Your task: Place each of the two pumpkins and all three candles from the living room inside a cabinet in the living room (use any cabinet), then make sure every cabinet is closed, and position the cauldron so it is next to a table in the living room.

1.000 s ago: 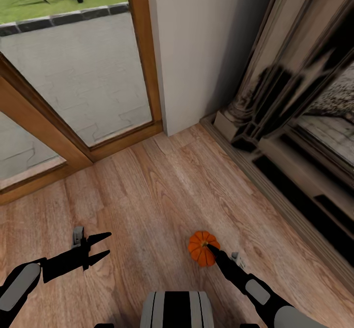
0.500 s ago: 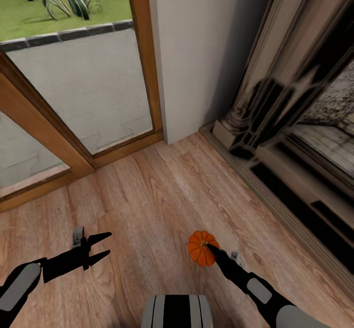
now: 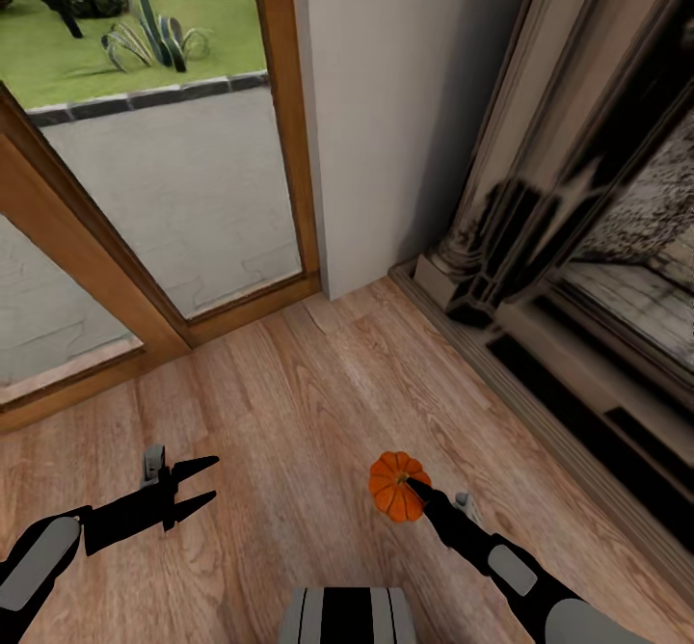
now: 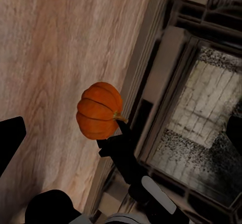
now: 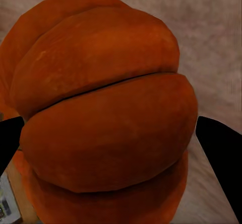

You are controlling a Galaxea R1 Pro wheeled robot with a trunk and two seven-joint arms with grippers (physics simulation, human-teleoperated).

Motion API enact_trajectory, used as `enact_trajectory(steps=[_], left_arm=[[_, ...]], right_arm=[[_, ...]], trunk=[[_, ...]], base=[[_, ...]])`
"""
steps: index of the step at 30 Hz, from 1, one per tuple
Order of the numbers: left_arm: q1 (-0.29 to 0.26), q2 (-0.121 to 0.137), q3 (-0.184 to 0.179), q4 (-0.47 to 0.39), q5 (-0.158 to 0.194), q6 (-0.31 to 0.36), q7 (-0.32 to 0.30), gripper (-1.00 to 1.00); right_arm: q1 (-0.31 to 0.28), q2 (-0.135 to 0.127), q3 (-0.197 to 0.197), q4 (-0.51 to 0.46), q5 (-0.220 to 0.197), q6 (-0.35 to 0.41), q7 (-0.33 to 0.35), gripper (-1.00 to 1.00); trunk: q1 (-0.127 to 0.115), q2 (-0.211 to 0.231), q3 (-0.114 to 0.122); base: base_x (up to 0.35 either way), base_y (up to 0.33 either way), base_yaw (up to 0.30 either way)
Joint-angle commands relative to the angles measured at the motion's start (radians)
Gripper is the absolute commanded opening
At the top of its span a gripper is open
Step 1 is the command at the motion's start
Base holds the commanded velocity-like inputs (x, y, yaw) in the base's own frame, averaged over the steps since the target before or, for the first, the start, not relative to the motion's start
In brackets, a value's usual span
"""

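The pumpkin (image 3: pixel 395 486) is a small, round, bright-orange one with deep ribbed segments, and it sits pinched in the right pincer (image 3: pixel 413 486). In the right wrist view the pumpkin (image 5: pixel 103 113) swells between the two black fingertips (image 5: pixel 219 148), which press against its sides, its skin slightly mottled and its ribs parted by dark creases. From the left wrist view the pumpkin (image 4: pixel 99 110) shows its short stem end against the tip of the black right arm, held clear above the floor.

The left pincer (image 3: pixel 196 486) hangs well apart from the pumpkin, level with it in the head view, its two pointed black fingers spread and nothing between them.

Below both pincers lies a warm-toned wooden plank floor (image 3: pixel 308 403) with clear grain. Ahead of the right pincer and off to its outer side stands a pale stone fireplace surround (image 3: pixel 540 239) with a moulded column base and a dark, glossy opening. Straight ahead of both pincers a plain grey wall section (image 3: pixel 395 114) meets the floor. Ahead of the left pincer a wood-framed glass door (image 3: pixel 164 210) looks out on grey paving, a dark kerb, green lawn and a spiky plant (image 3: pixel 149 37).
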Motion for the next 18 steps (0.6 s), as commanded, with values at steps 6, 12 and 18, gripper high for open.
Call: enact_trajectory(steps=[6, 12, 18], left_arm=[[0.0, -0.002, -0.008, 0.0, -0.002, 0.003, -0.004, 1.0], [0.0, -0.004, -0.01, 0.0, -0.002, 0.003, -0.003, 1.0], [0.0, -0.004, -0.01, 0.0, -0.002, 0.003, -0.003, 1.0]], right_arm=[[0.0, -0.002, 0.004, -0.024, -0.01, 0.019, 0.001, -1.0], [0.0, -0.002, 0.002, -0.028, -0.01, 0.025, 0.002, -1.0], [0.0, -0.002, 0.003, -0.029, -0.01, 0.031, -0.001, -1.0]], trunk=[[-0.003, 0.001, 0.023], [-0.006, 0.003, 0.046], [-0.008, 0.004, 0.071]], base=[[0.0, 0.0, 0.0], [0.0, 0.0, 0.0], [0.0, 0.0, 0.114]])
